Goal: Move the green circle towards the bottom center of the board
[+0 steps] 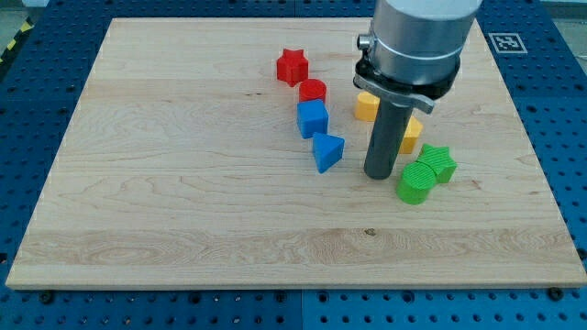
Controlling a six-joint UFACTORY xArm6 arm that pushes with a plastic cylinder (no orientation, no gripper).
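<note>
The green circle (415,182) lies at the board's right of centre, touching a green star (437,162) just above and to its right. My tip (380,174) rests on the board just to the left of the green circle, with a small gap between them. The rod rises from there to the arm's grey body at the view's top.
A blue triangle (327,150) and blue cube (312,118) lie left of the tip. A red cylinder (313,91) and red star (292,66) lie above them. Two yellow blocks (367,105) (411,134) sit partly behind the rod. The wooden board (183,202) lies on a blue perforated table.
</note>
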